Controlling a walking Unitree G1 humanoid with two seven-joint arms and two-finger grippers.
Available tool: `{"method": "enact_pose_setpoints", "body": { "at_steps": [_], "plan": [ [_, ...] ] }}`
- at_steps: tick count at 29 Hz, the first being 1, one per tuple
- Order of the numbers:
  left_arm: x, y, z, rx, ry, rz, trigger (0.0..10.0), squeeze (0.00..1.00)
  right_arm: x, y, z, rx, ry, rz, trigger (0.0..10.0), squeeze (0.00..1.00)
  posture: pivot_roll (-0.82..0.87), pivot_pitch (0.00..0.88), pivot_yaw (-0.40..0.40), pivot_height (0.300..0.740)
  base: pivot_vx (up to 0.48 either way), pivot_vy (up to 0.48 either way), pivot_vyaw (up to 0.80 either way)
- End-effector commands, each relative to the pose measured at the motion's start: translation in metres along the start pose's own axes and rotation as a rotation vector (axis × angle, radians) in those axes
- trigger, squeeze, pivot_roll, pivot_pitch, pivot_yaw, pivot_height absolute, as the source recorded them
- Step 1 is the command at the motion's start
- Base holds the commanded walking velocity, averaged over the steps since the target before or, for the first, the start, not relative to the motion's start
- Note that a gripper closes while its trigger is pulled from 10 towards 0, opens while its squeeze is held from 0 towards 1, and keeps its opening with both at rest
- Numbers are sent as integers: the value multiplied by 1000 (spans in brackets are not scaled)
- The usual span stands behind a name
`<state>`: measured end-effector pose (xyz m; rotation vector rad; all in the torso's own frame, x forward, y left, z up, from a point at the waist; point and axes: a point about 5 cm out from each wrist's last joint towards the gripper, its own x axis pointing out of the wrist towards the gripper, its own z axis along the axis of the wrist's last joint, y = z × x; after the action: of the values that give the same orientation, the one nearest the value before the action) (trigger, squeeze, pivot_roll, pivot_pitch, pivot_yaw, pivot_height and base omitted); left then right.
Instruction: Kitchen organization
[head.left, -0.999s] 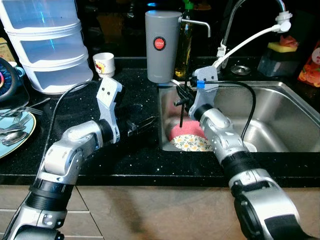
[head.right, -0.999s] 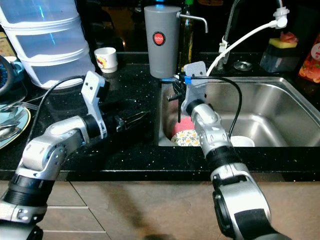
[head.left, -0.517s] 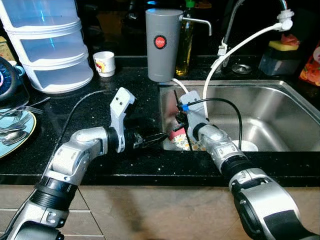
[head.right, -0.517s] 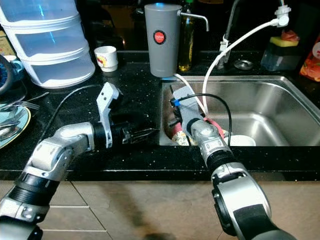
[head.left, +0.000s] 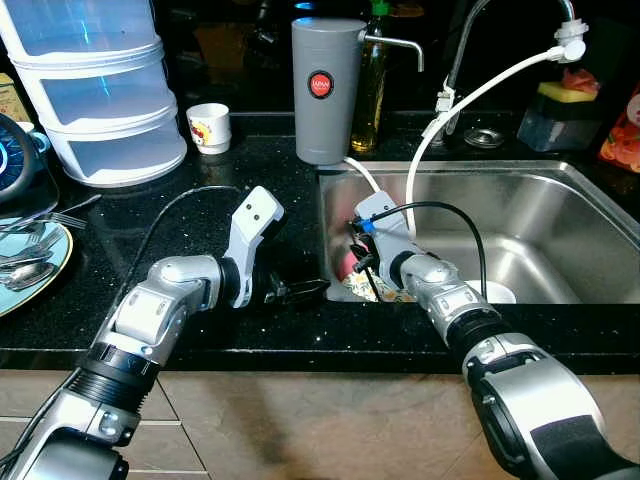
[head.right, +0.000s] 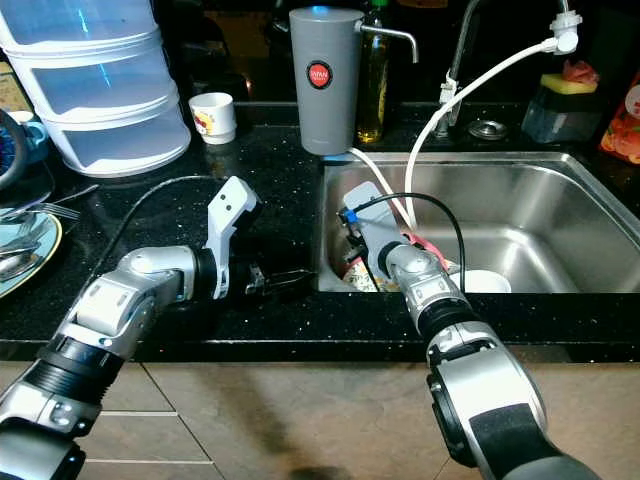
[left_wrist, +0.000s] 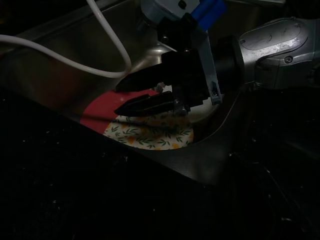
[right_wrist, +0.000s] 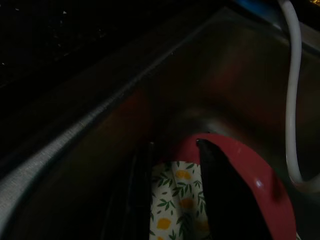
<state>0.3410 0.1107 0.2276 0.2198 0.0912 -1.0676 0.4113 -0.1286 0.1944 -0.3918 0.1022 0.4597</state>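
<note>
From the left eye I see my left gripper (head.left: 300, 290) lying low over the black tabletop (head.left: 150, 215), its fingers pointing at the sink (head.left: 560, 200) edge and spread a little apart, grasping nothing. My right gripper (head.left: 362, 272) is down inside the sink at its near left corner, over the pink plate (head.left: 347, 262) and the floral plate (head.left: 385, 290) lying there. A white hose (head.left: 470, 95) loops from the faucet down into the basin. Behind stand a grey canister (head.left: 325, 90), a small white cup (head.left: 209, 128) and stacked clear containers (head.left: 95, 90); a blue plate with spoons (head.left: 25, 262) sits on the far left.

The right eye gives the same layout: right gripper at the sink's left wall, and a white cup (head.right: 484, 281) on the basin floor beside the arm.

On the left wrist camera I'm looking across the dark tabletop into the sink. The right gripper's black fingers (left_wrist: 150, 105) are parted, hanging just above the floral plate, which overlaps the pink plate.

The right wrist view is very dark. One finger (right_wrist: 225, 195) lies across the pink plate's rim, the other seems to sit beside the floral plate, so the gripper reads as released with nothing clamped, though I can't tell if it touches.
</note>
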Motion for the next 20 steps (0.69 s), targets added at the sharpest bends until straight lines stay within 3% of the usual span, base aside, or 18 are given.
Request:
{"method": "enact_pose_setpoints", "body": {
  "at_steps": [1,7,8,9,10,14,16,20],
  "plan": [
    [-4,5,1,20,10,9,10000,0,1,2,-4,0,33,12,10000,1000,-8,68,19,740,0,0,0],
    [-4,7,2,25,7,20,10000,0,1,1,-1,-4,25,3,10000,1000,-8,62,20,740,0,0,0],
    [-4,9,3,32,-6,47,10000,0,1,-4,4,8,-2,-31,10000,424,-8,56,20,740,0,0,0],
    [-4,9,3,32,-6,47,10000,0,1,-4,4,8,-2,-31,10000,424,-8,56,20,740,0,0,0],
    [-4,11,4,41,-12,75,10000,0,0,-7,7,25,-24,-49,10000,0,-7,53,20,740,0,0,0],
    [-4,16,5,49,-26,158,10000,0,-1,-13,16,65,-78,-88,10000,0,-4,55,20,740,0,0,0],
    [-7,24,6,36,-32,261,10000,0,-3,-21,31,97,-162,-143,10000,0,0,61,21,740,0,0,0],
    [-11,29,9,28,-51,341,10000,0,-6,-30,45,121,-253,-192,10000,0,3,63,22,740,0,0,0]
  ]
}}
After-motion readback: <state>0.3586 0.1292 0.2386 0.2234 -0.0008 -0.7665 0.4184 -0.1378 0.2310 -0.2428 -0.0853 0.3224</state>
